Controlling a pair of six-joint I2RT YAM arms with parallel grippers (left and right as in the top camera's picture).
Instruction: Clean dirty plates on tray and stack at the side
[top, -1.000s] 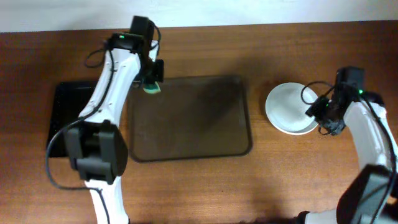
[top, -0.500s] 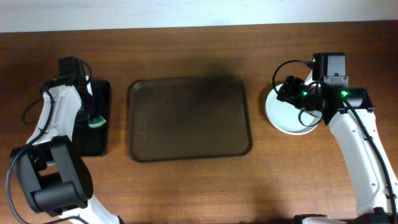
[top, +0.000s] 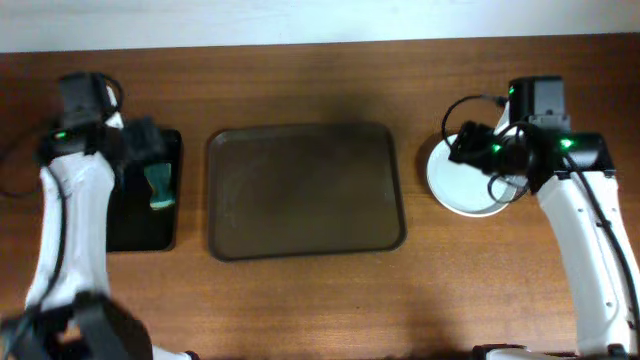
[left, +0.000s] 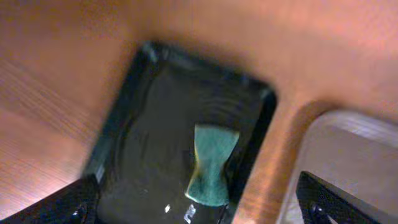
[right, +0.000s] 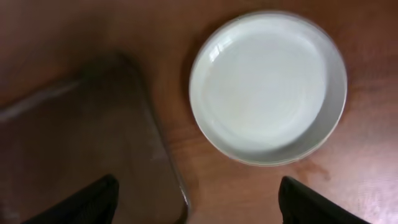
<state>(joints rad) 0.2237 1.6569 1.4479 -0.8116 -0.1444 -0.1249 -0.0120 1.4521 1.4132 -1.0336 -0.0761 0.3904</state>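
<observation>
The brown tray (top: 305, 190) lies in the middle of the table with nothing on it. To its right, on the bare wood, sits a white plate (top: 462, 180); in the right wrist view the plate (right: 267, 87) shows a second rim under its lower edge. My right gripper (top: 468, 146) hovers over the plate's left edge, open and holding nothing (right: 199, 205). My left gripper (top: 142, 145) hangs open above the black tray (top: 125, 225), apart from everything (left: 199, 208).
A green sponge (top: 160, 187) lies loose on the small black tray (left: 143, 143) left of the brown tray; in the left wrist view the sponge (left: 211, 165) is just ahead of my fingers. The brown tray's corner (left: 354, 155) shows at right.
My left gripper has let go of the sponge on the black tray, opened wide and pulled up and back. My right gripper has opened further over the plate.
</observation>
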